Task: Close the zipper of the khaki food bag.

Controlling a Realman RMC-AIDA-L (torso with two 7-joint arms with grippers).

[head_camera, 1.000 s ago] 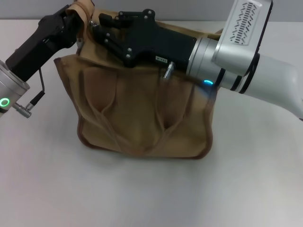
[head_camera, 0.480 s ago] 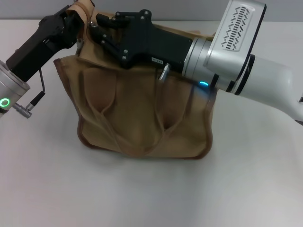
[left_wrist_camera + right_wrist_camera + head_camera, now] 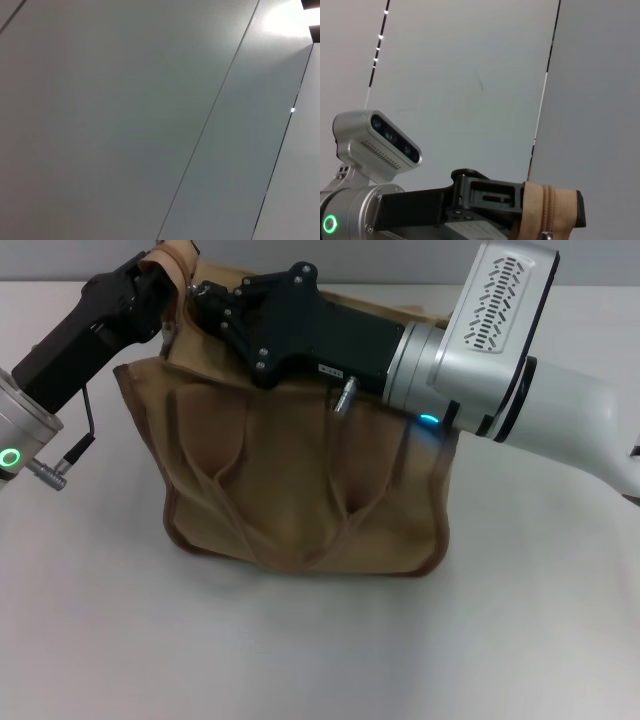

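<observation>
Left fingers (image 3: 165,285) pinching bag's (image 3: 300,480) soft canvas end (khaki), right fingers (image 3: 205,302) adjacent

Soft, even light falls from overhead in the head view; the table (image 3: 300,660) reads pale grey with no hard glare. The khaki food bag (image 3: 300,480) throws only a faint, diffuse shadow along its base and right side. Small indicator lights glow green and blue on the arms. The left wrist view is dim and flat, with one bright patch in a corner. The right wrist view is evenly lit and fairly sharp.
</observation>
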